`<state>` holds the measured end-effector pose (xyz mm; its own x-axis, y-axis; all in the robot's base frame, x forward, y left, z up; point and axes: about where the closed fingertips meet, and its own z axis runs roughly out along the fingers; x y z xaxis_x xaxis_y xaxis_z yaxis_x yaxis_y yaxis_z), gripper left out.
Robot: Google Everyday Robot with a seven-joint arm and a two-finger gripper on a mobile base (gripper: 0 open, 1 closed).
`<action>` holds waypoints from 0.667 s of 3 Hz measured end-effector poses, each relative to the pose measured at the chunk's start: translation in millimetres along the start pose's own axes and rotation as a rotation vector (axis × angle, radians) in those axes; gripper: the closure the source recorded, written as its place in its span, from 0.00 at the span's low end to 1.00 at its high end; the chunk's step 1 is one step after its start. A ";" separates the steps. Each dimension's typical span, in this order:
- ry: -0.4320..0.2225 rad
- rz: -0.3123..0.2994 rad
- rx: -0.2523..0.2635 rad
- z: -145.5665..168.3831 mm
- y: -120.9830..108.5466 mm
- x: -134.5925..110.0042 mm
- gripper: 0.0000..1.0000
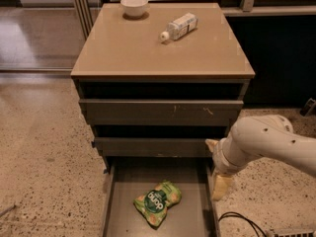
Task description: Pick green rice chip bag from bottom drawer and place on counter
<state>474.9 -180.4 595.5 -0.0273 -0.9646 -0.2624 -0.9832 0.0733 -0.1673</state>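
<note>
The green rice chip bag (157, 203) lies flat in the open bottom drawer (190, 216), near its middle. The counter (148, 48) is the beige top of the cabinet above. My gripper (217, 174) hangs at the end of the white arm at the drawer's right wall, to the right of the bag and above it. One pale finger (220, 186) points down over the drawer's right edge. Nothing shows between the fingers.
A white bowl (134, 6) stands at the counter's back left. A white bottle (178, 26) lies on its side at the back middle. Two narrower upper drawers (158, 111) are slightly pulled out. A black cable (242, 221) lies on the speckled floor at the right.
</note>
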 end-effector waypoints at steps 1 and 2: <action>-0.022 0.029 -0.038 49.9 5.4 8.4 0.00; -0.022 0.029 -0.038 50.0 5.4 8.4 0.00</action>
<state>478.3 -175.5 544.8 -0.0522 -0.9564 -0.2874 -0.9881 0.0910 -0.1236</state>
